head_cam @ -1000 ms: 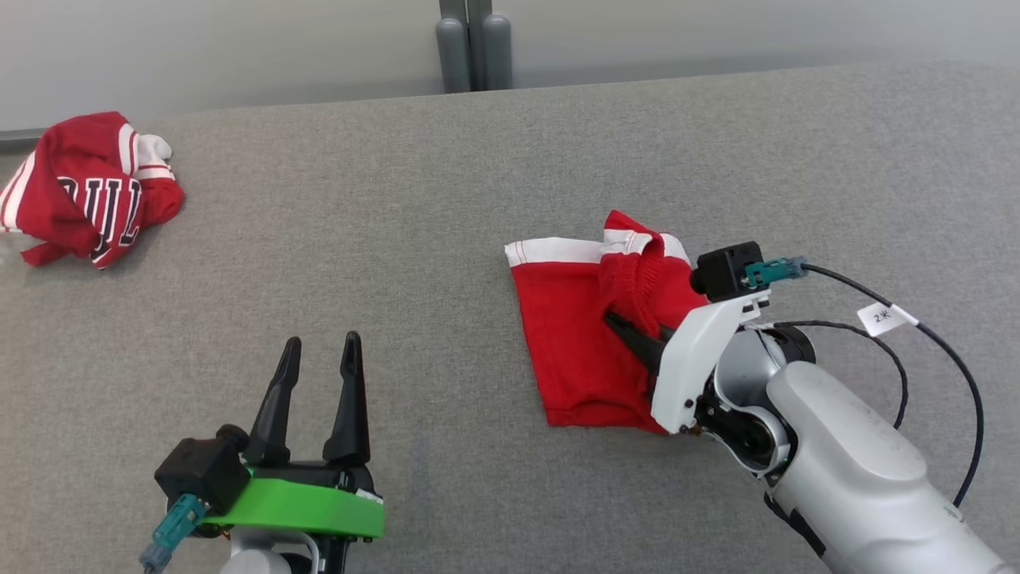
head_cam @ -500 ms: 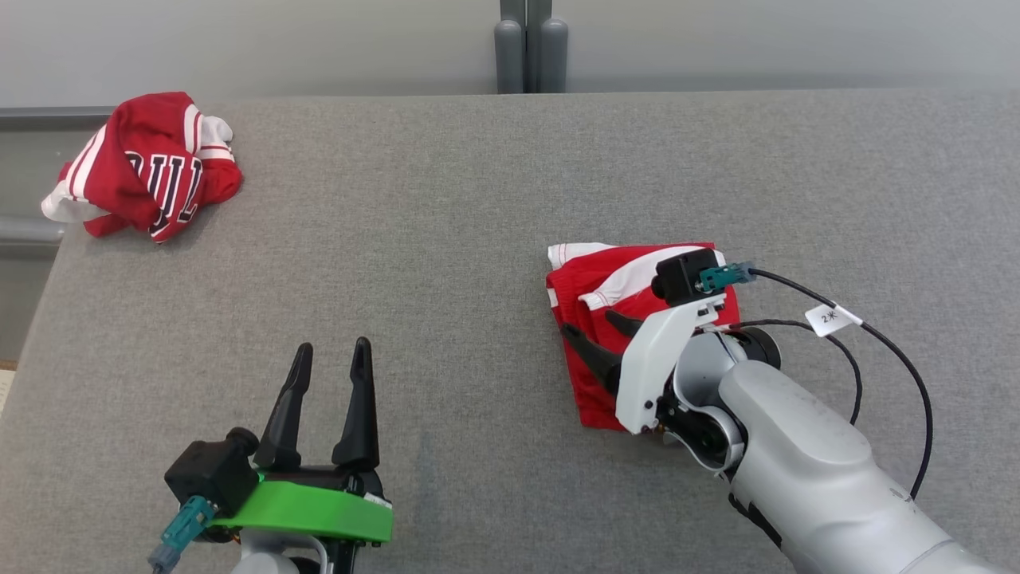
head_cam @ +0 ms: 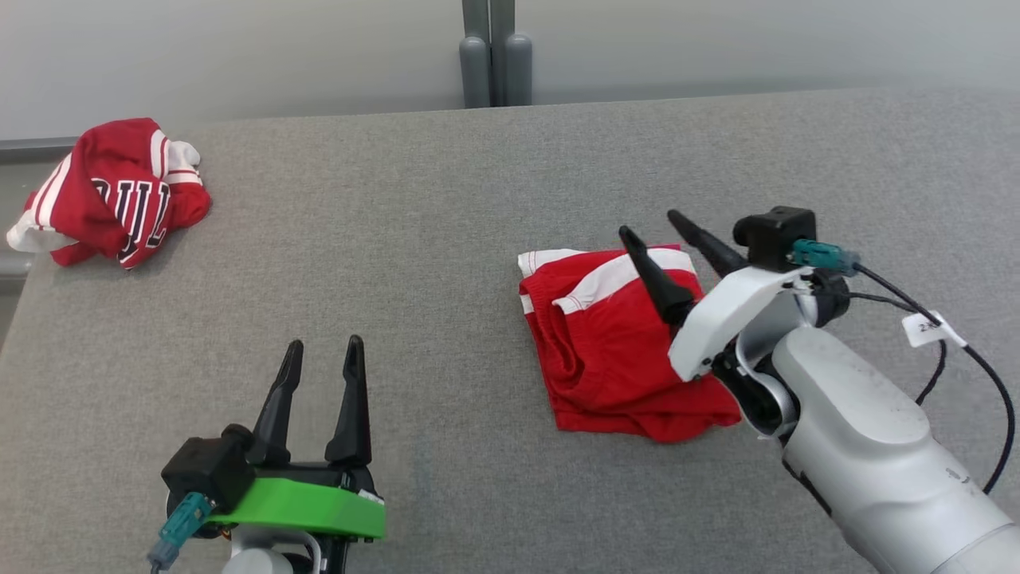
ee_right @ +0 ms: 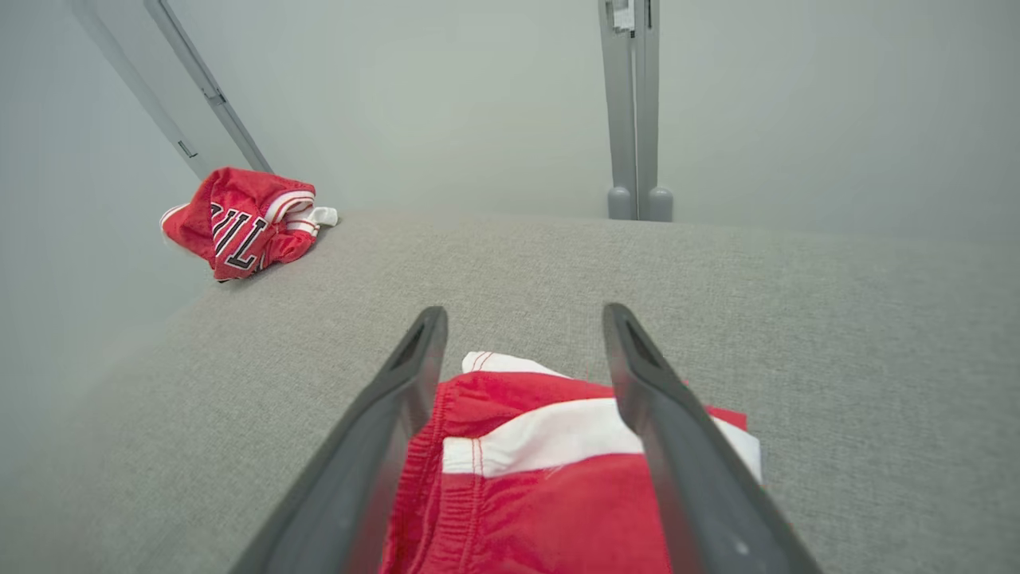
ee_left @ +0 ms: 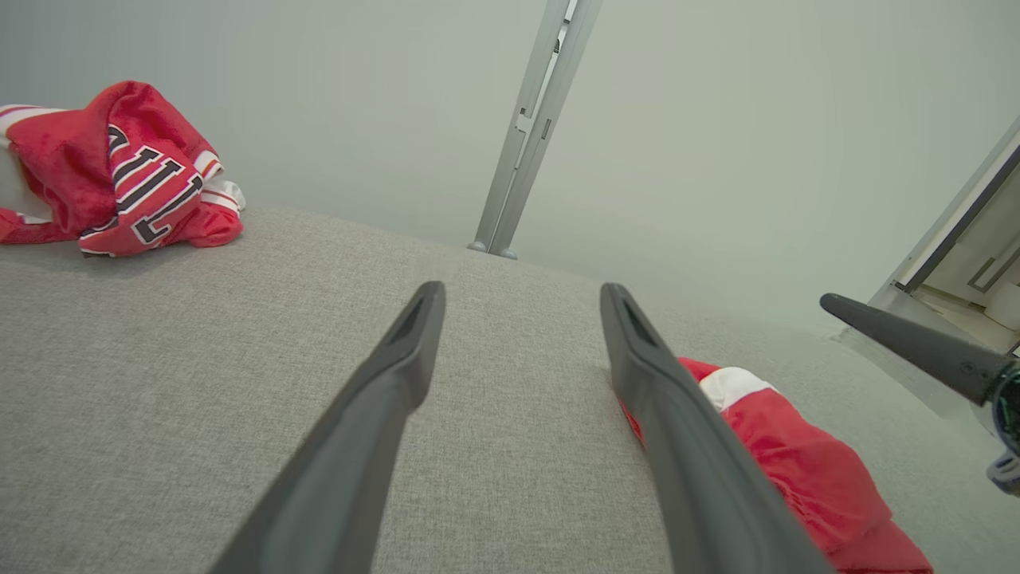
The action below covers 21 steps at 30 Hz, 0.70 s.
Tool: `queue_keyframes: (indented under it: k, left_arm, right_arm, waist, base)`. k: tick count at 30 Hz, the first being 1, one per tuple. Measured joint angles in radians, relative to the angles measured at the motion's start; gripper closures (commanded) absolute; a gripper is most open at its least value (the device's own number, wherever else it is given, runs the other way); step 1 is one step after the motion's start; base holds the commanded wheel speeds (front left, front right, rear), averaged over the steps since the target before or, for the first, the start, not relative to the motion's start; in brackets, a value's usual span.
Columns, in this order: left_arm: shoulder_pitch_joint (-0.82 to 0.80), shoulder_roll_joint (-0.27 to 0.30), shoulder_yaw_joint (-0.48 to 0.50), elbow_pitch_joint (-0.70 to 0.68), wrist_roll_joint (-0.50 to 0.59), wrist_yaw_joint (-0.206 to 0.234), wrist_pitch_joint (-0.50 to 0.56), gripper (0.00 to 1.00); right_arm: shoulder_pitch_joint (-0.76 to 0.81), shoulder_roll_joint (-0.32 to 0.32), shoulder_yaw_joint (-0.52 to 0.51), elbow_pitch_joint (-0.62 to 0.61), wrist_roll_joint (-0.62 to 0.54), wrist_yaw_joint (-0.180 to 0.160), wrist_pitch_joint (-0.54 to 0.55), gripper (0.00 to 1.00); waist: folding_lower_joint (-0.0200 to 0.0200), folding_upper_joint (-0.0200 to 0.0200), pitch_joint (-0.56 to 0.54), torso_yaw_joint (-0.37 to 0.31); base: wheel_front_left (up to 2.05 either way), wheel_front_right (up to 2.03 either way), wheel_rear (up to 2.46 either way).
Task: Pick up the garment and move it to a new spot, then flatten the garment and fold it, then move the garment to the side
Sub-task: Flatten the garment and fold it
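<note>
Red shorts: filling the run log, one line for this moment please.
red shorts folded on grey surface | right tool open over them | left tool open, apart

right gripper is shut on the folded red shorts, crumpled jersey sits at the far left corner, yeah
Not shut: the right gripper is open, its fingers spread over the shorts and gripping nothing, as the right wrist view shows. The crumpled jersey does sit at the far left corner.

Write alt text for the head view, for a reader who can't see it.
A folded pair of red shorts with a white band lies on a grey table, and the right gripper hangs open over its far right edge, holding nothing. The left gripper sits open at lower left, and a crumpled red jersey lies at the far left corner.
</note>
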Motion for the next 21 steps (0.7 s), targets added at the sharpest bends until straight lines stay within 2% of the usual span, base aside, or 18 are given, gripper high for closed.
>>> queue_keyframes:
  k: [3,8,11,15,21]
  left_arm:
    - [-0.017,0.002,0.021,0.006,0.015,-0.002,0.0,0.0]
    - [-0.026,0.002,0.052,0.013,0.026,-0.003,0.0,0.0]
    - [-0.025,0.003,0.071,0.027,0.039,0.002,0.0,0.0]
    - [-0.012,0.003,0.098,0.04,0.044,0.003,0.0,0.0]
    - [0.025,0.002,0.123,0.047,0.055,0.003,0.0,0.0]
  right_arm:
    - [0.008,-0.019,-0.068,-0.001,-0.073,0.0,-0.093,0.0]
    - [0.082,-0.018,-0.198,-0.032,-0.169,0.0,-0.14,0.0]
    - [0.148,-0.001,-0.278,-0.082,-0.226,0.0,-0.144,0.0]
    - [0.253,0.043,-0.395,-0.213,-0.317,0.0,-0.145,0.0]
    - [0.392,0.11,-0.48,-0.357,-0.417,0.0,-0.146,0.0]
  waist:
    - [0.0,0.0,-0.006,-0.018]
    - [0.0,0.0,-0.015,-0.046]
    - [0.0,0.0,-0.02,-0.061]
    - [0.0,0.0,-0.021,-0.075]
    - [0.0,0.0,-0.02,-0.078]
  base:
    - [0.0,0.0,0.0]
    - [0.0,0.0,0.0]
    - [0.0,0.0,0.0]
    - [0.0,0.0,0.0]
    - [0.0,0.0,0.0]
